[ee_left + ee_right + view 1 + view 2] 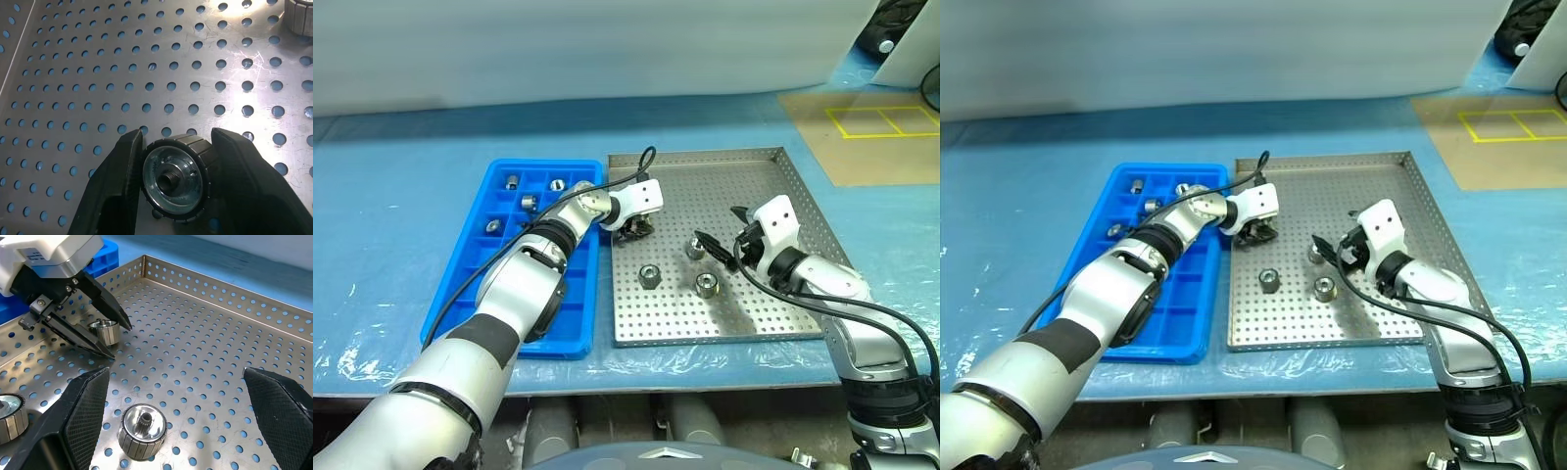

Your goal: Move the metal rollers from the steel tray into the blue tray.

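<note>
Loose rollers: three metal rollers (707,285) sit near the steel tray's front edge, one of them (649,275) toward its front-left corner.
Right gripper: right gripper (722,245) hovers over the steel tray (783,196) by those rollers, fingers wide apart, holding nothing.
Left gripper: left gripper (634,231) sits low near the tray's left edge, fingers pressed on the ribbed sides of one roller (172,177), which rests on the perforated floor.
Handling: solid metal, probably heavy for its size, stiff, smooth; pinching across the ribbed wall looks surest.
Blue tray: blue tray (460,284) lies touching the steel tray's left edge; several rollers (528,202) fill its far compartments.
</note>
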Action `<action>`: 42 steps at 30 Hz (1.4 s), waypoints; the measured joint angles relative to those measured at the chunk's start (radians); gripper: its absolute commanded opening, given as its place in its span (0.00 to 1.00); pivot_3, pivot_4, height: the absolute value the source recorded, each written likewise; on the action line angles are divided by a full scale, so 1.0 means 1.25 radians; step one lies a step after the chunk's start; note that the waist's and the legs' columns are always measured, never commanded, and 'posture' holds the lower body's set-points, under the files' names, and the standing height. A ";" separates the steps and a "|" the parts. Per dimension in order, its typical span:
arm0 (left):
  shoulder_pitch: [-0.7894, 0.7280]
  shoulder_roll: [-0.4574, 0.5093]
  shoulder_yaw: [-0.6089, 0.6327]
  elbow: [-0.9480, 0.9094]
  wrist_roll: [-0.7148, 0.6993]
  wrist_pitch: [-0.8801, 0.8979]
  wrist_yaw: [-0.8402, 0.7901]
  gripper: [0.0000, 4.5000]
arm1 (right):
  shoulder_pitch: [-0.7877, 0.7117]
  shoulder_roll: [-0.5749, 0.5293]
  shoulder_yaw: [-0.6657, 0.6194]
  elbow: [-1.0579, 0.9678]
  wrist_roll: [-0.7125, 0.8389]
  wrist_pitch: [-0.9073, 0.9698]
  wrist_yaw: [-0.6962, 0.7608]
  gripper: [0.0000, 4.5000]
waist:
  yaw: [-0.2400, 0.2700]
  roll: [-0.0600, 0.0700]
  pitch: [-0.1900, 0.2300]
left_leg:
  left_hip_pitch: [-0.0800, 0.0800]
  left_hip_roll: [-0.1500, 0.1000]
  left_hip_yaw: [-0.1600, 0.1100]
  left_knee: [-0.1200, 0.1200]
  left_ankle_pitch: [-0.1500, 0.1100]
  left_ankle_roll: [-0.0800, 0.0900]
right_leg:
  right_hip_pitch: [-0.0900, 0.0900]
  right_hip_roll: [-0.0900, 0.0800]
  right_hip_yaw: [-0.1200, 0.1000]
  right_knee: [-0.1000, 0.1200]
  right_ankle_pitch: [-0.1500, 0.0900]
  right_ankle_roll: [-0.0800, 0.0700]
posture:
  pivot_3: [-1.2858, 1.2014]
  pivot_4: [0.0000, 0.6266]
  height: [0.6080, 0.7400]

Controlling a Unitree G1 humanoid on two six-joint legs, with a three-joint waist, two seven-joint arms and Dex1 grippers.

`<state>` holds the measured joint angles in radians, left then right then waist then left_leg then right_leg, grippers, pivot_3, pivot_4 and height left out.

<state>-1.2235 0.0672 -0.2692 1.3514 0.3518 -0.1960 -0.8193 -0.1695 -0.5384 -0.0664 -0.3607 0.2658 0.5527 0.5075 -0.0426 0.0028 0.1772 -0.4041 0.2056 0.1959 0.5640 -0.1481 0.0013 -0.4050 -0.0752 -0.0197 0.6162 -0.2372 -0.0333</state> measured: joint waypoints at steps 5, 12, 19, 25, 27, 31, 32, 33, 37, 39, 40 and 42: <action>0.002 0.004 0.009 -0.004 -0.009 -0.008 -0.031 0.42 | -0.012 0.000 0.000 0.011 -0.002 -0.006 0.000 1.00 | 0.000 0.000 0.000 | 0.000 0.000 0.000 -0.001 0.000 0.001 | 0.000 0.000 0.000 -0.002 0.000 0.000 | 0.34 0.24 1.00; 0.012 0.025 0.089 -0.005 -0.087 -0.018 -0.139 0.42 | -0.027 0.005 0.003 0.027 -0.005 -0.014 0.008 1.00 | 0.000 0.000 0.000 | -0.001 0.000 0.000 -0.002 0.001 0.002 | 0.000 0.000 0.000 -0.002 0.000 0.000 | 0.35 0.24 1.00; 0.013 0.073 0.138 -0.025 -0.143 -0.054 -0.259 0.42 | -0.040 0.007 0.003 0.028 0.004 -0.015 0.028 1.00 | 0.009 0.000 0.000 | -0.002 0.000 0.000 -0.002 0.000 0.003 | 0.000 -0.001 0.000 -0.003 0.000 0.000 | 0.36 0.24 1.00; 0.021 0.104 0.163 -0.096 -0.203 -0.106 -0.364 0.42 | -0.086 0.007 0.004 0.032 0.021 -0.014 0.055 1.00 | 0.021 0.000 0.000 | -0.002 0.001 0.000 -0.002 0.000 0.004 | 0.000 -0.001 0.000 -0.003 0.000 0.000 | 0.40 0.24 1.00; 0.032 0.113 0.165 -0.129 -0.220 -0.113 -0.385 0.42 | -0.101 0.007 0.012 0.046 0.024 -0.014 0.069 1.00 | 0.025 0.000 0.000 | -0.002 0.001 0.000 -0.003 0.000 0.003 | 0.000 -0.002 0.000 -0.003 0.000 0.000 | 0.41 0.24 1.00; 0.089 0.174 0.181 -0.262 -0.278 -0.107 -0.441 0.42 | -0.182 0.010 0.047 0.102 0.025 -0.017 0.117 1.00 | 0.025 0.000 0.001 | -0.002 0.001 0.001 -0.003 0.001 0.003 | -0.002 -0.001 0.000 -0.001 0.000 0.000 | 0.43 0.24 1.00; 0.103 0.195 0.185 -0.302 -0.290 -0.099 -0.443 0.42 | -0.210 0.011 0.058 0.121 0.025 -0.022 0.132 1.00 | 0.027 0.000 0.002 | -0.001 0.001 0.001 -0.003 0.001 0.002 | -0.002 -0.001 -0.001 -0.001 0.000 -0.001 | 0.45 0.24 1.00; 0.110 0.210 0.189 -0.327 -0.299 -0.090 -0.444 0.42 | -0.225 0.012 0.063 0.130 0.024 -0.027 0.142 1.00 | 0.034 0.000 0.002 | -0.002 0.001 0.001 -0.003 0.001 0.002 | -0.002 -0.001 -0.002 0.000 0.000 -0.001 | 0.46 0.24 1.00; 0.213 0.289 0.194 -0.502 -0.335 -0.021 -0.448 0.42 | -0.294 0.042 0.103 0.207 0.024 -0.054 0.194 1.00 | 0.053 0.000 0.002 | -0.001 0.003 0.001 -0.003 0.001 0.001 | -0.002 -0.001 -0.002 0.001 -0.001 -0.001 | 0.50 0.24 1.00; 0.276 0.315 0.195 -0.573 -0.346 0.019 -0.431 0.42 | -0.319 0.057 0.124 0.247 0.020 -0.072 0.216 1.00 | 0.070 0.001 0.002 | -0.002 0.003 0.001 -0.003 0.001 0.000 | -0.003 -0.001 -0.002 0.002 -0.001 -0.001 | 0.52 0.24 1.00; 0.311 0.329 0.199 -0.616 -0.354 0.040 -0.414 0.42 | -0.336 0.068 0.137 0.272 0.017 -0.082 0.228 1.00 | 0.074 0.001 0.002 | -0.002 0.003 0.002 -0.003 0.000 -0.001 | -0.004 -0.001 -0.002 0.002 -0.001 -0.001 | 0.53 0.24 1.00; 0.369 0.349 0.211 -0.692 -0.366 0.083 -0.382 0.42 | -0.362 0.083 0.156 0.313 0.011 -0.107 0.250 1.00 | 0.087 0.000 0.002 | -0.005 0.003 0.001 -0.003 0.001 -0.001 | -0.007 -0.001 -0.002 0.004 -0.001 -0.001 | 0.55 0.24 1.00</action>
<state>-0.7620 0.5033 -0.0055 0.4868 -0.1061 -0.0923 -1.2968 -0.6215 -0.4346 0.1289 0.0303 0.2799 0.4185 0.8196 0.0662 0.0031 0.1794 -0.4100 0.2093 0.1975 0.5606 -0.1475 -0.0003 -0.4133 -0.0771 -0.0225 0.6207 -0.2380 -0.0351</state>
